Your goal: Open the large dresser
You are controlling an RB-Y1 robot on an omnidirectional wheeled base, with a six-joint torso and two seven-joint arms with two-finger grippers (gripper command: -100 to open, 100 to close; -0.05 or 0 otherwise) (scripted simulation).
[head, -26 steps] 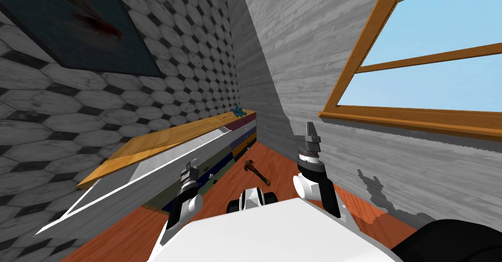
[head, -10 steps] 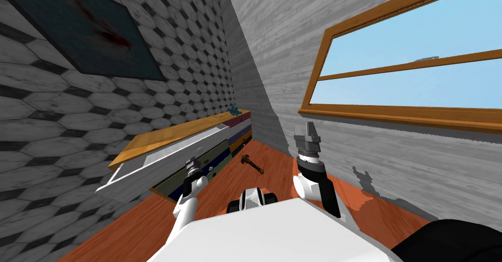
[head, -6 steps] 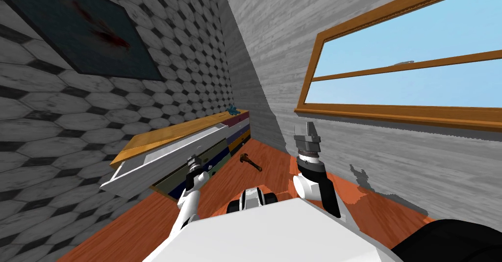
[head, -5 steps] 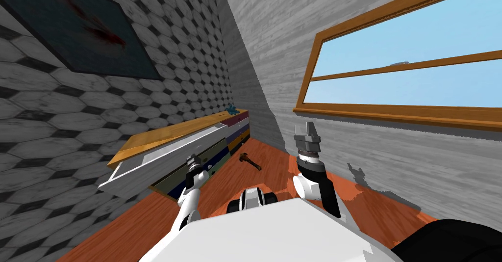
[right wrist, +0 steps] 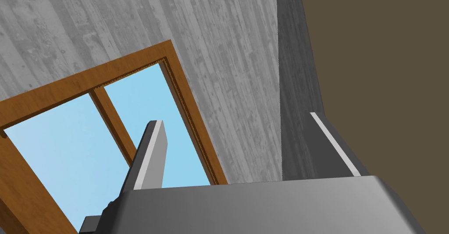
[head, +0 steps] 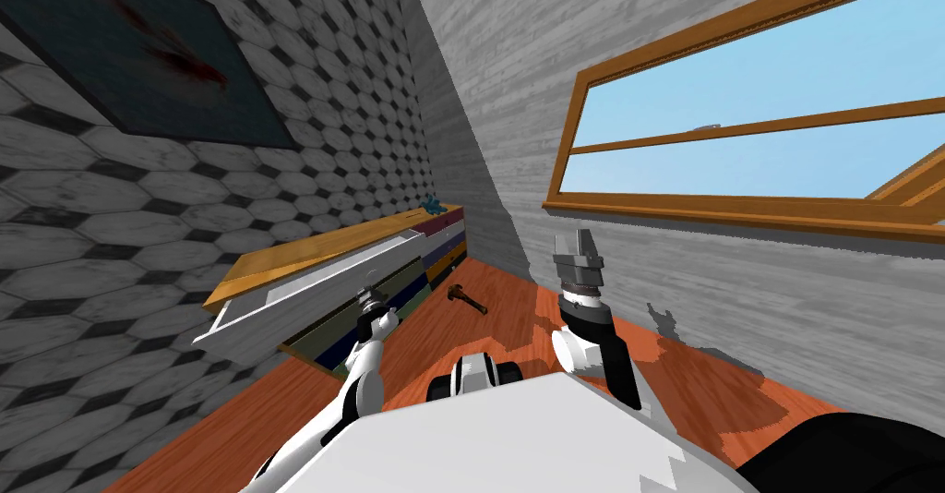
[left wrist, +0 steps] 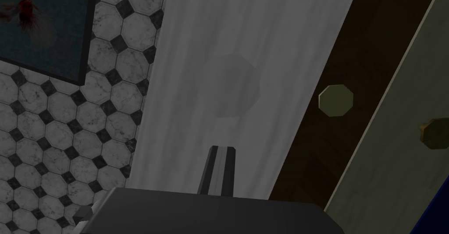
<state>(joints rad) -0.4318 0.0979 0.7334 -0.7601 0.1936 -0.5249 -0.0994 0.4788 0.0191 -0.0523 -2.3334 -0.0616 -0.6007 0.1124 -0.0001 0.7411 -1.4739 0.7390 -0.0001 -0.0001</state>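
Note:
The large dresser point(head: 323, 249) has a wooden top and stands along the tiled left wall. Its white top drawer point(head: 295, 298) is pulled well out, while the darker drawers below stay in. My left gripper point(head: 370, 295) is stretched toward the drawer's front. In the left wrist view its fingers point(left wrist: 221, 149) are shut together with nothing between them. They point at the drawer's round grey knob point(left wrist: 229, 86), a short gap away. My right gripper point(head: 579, 237) is raised near the window wall, and its fingers point(right wrist: 151, 152) stand open and empty.
A brown hammer-like tool point(head: 466, 299) lies on the wooden floor beside the dresser's far end. A small blue thing point(head: 431, 206) sits on the dresser top. Olive point(left wrist: 335, 100) and brown point(left wrist: 435, 133) knobs mark the lower drawers. A wood-framed window point(head: 738, 210) is on the right wall.
I have drawn back and turned a little, so the dresser looks smaller and farther. My left arm has stretched out toward the drawer front. The drawer stays pulled out.

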